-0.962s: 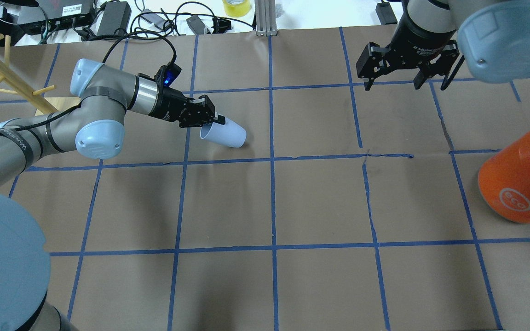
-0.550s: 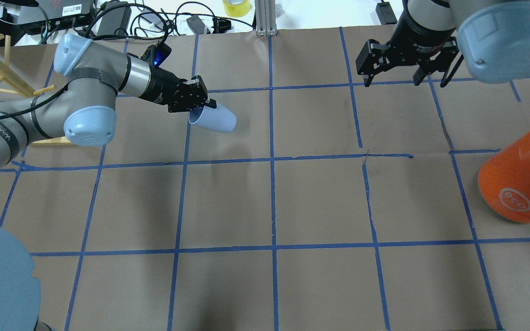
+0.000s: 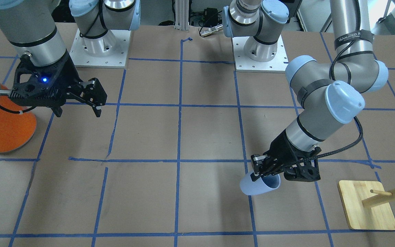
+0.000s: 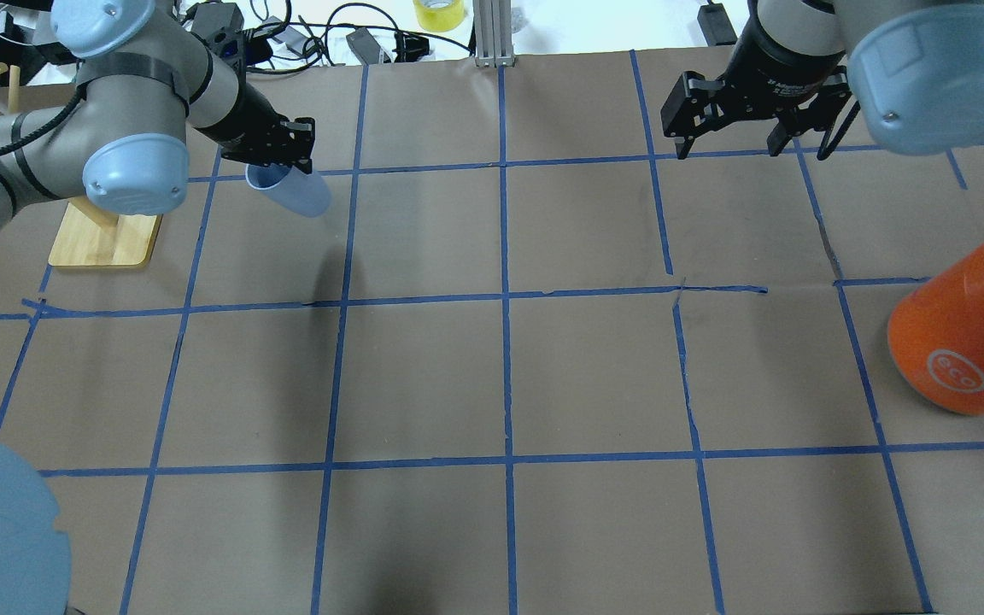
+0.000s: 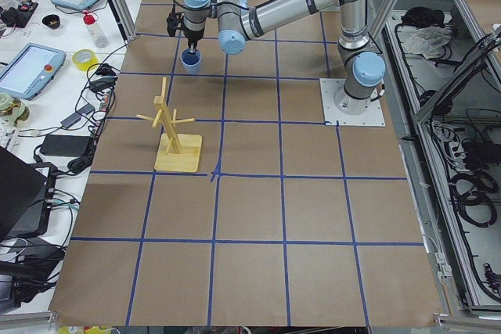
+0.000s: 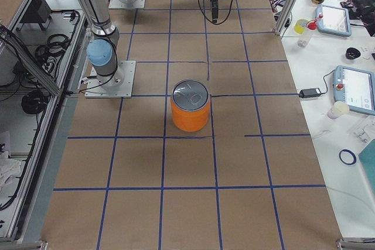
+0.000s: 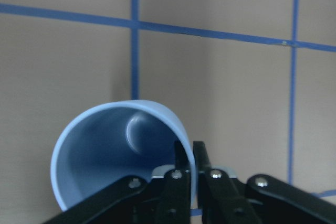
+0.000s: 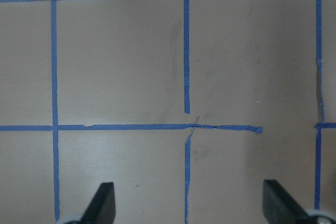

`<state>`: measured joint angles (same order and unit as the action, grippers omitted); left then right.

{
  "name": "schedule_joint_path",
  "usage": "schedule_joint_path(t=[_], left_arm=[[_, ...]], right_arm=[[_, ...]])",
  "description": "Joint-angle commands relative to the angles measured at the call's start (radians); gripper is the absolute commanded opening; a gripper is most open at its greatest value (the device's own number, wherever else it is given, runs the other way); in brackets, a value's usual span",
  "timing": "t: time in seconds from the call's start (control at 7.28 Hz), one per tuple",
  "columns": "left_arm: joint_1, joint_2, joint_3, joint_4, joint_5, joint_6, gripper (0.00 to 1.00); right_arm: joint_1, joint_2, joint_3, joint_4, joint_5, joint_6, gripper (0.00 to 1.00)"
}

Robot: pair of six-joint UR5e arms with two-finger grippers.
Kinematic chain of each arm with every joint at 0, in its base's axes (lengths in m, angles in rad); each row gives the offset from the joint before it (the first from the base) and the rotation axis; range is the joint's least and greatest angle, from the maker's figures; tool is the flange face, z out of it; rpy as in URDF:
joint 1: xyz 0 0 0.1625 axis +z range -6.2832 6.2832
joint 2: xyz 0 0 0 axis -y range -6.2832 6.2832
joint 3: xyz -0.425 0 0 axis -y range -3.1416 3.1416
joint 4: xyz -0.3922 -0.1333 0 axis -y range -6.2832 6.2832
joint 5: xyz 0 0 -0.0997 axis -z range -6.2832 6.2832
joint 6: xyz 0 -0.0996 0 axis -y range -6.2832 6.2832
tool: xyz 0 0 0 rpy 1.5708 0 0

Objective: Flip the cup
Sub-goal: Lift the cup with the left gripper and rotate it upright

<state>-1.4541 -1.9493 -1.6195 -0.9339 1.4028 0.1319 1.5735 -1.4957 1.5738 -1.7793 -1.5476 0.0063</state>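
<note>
The pale blue-white cup (image 4: pixel 294 193) hangs tilted in the air above the far left of the table, its mouth turned toward the wrist. My left gripper (image 4: pixel 277 162) is shut on its rim, one finger inside and one outside, as the left wrist view shows at the cup (image 7: pixel 100 156) and the fingers (image 7: pixel 181 174). The front-facing view shows the cup (image 3: pixel 257 187) under the left gripper (image 3: pixel 263 174). It also shows small in the exterior left view (image 5: pixel 191 60). My right gripper (image 4: pixel 729 152) is open and empty at the far right, high over the table (image 3: pixel 78 110) (image 8: pixel 191 205).
A large orange canister (image 4: pixel 962 342) with a metal lid stands at the right edge (image 3: pixel 2 127) (image 6: pixel 190 109). A wooden peg rack on a square base (image 4: pixel 103 232) stands at the far left, close beside the left arm (image 3: pixel 367 206) (image 5: pixel 176 131). Cables and gear lie beyond the table's far edge.
My left arm has swung left and toward the far edge, carrying the cup off the table. The cup is still tilted. The right gripper has hardly moved.
</note>
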Motion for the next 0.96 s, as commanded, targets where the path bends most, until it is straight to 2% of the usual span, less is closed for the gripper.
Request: schedule_joint_path(t=[0.0,0.27,0.69,0.82], left_arm=[[0.001,-0.063,0.029,0.004,0.129,0.121,0.03],[0.001,-0.112,0.053,0.009,0.186,0.129,0.03],[0.001,-0.137,0.053,0.010,0.186,0.126,0.07],[0.001,-0.137,0.052,0.010,0.186,0.126,0.35]], right_arm=[[0.000,0.000,0.000,0.000,-0.002,0.000,1.00],[0.000,0.000,0.002,0.000,-0.002,0.003,1.00],[0.000,0.000,0.005,0.000,-0.003,0.003,1.00],[0.000,0.000,0.005,0.000,-0.003,0.003,1.00]])
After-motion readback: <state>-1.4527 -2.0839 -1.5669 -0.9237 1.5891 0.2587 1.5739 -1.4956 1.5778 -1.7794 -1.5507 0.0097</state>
